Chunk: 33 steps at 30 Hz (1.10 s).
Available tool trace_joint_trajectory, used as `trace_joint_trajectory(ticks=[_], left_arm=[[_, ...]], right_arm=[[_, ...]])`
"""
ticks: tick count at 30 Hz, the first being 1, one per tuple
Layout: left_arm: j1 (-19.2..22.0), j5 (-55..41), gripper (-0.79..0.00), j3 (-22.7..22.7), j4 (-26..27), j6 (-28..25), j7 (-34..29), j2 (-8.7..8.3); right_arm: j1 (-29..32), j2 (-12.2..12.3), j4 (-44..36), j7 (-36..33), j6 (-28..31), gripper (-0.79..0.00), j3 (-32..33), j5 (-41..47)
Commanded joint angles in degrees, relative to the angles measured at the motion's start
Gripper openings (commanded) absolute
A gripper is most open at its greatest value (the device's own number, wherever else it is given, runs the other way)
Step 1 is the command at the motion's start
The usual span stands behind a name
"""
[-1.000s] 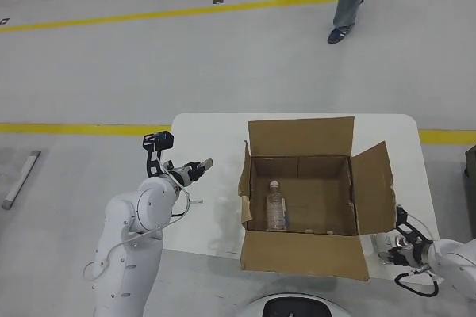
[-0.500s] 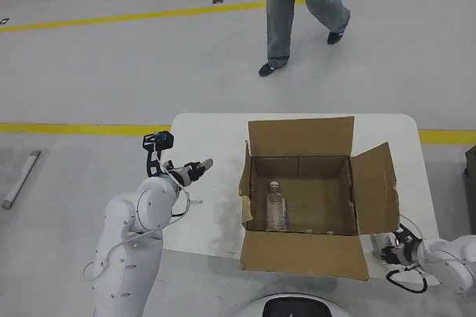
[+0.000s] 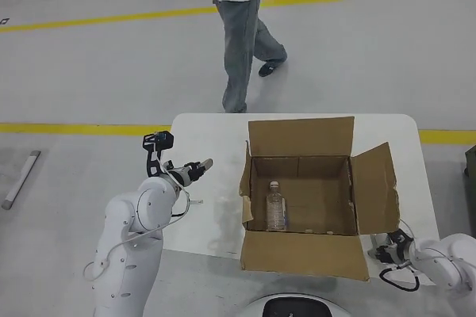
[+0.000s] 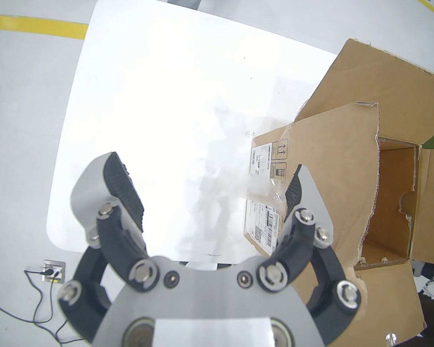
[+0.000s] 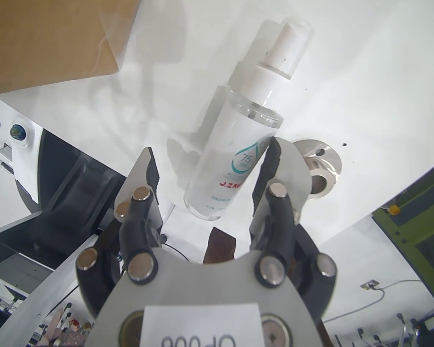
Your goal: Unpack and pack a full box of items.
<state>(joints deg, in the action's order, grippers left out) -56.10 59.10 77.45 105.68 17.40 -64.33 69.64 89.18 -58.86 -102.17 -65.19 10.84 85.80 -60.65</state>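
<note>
Our right gripper (image 5: 211,148) straddles the spray bottle (image 5: 235,138), jaws parted and unclamped. The bottle lies on the surface (image 5: 347,55) just beside the cardboard box (image 3: 301,255), its long axis pointing away from the gripper, nozzle farthest.

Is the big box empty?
No, one clear bottle lies on the bottom of the open box.

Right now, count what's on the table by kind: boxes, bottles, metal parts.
Cardboard box: 1
Bottles: 2 (clear bottle inside the box, spray bottle outside it)
Metal flange: 1
Total: 4
</note>
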Motion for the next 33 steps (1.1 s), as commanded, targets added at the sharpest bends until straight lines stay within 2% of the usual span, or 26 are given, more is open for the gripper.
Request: trace_joint_trajectory(ticks=[1,2,6,9,13,15,16,17,21,25,33], left_arm=[[0.0,0.0,0.000,0.0,0.0,0.0,0.0,0.00],[0.0,0.0,0.000,0.0,0.0,0.0,0.0,0.00],[0.0,0.0,0.000,0.0,0.0,0.0,0.0,0.00],[0.0,0.0,0.000,0.0,0.0,0.0,0.0,0.00],[0.0,0.0,0.000,0.0,0.0,0.0,0.0,0.00],[0.0,0.0,0.000,0.0,0.0,0.0,0.0,0.00],[0.0,0.0,0.000,0.0,0.0,0.0,0.0,0.00],[0.0,0.0,0.000,0.0,0.0,0.0,0.0,0.00],[0.0,0.0,0.000,0.0,0.0,0.0,0.0,0.00],[0.0,0.0,0.000,0.0,0.0,0.0,0.0,0.00],[0.0,0.0,0.000,0.0,0.0,0.0,0.0,0.00]], right_arm=[[-0.5,0.0,0.6,0.0,0.0,-0.212,-0.4,-0.2],[-0.7,0.0,0.8,0.0,0.1,-0.234,-0.5,-0.2],[-1.4,0.0,1.7,-0.1,0.1,-0.237,-1.0,-0.3],[-1.8,0.0,2.1,-0.2,0.1,-0.385,-1.4,-0.4],[-2.3,0.0,2.8,-0.2,0.1,-0.493,-1.8,-0.7],[-2.6,0.0,3.1,-0.2,-0.1,-0.610,-1.9,-0.7],[-2.7,0.1,3.2,-0.2,-0.1,-0.714,-1.9,-0.7],[-2.8,0.1,3.3,-0.3,-0.1,-0.785,-1.8,-0.5],[-2.7,0.3,3.2,-0.4,0.9,-0.785,0.1,2.1],[-1.5,0.8,2.0,0.1,2.9,-0.785,5.8,8.6],[6.3,1.9,-3.4,5.8,10.8,-0.785,27.2,30.8]])
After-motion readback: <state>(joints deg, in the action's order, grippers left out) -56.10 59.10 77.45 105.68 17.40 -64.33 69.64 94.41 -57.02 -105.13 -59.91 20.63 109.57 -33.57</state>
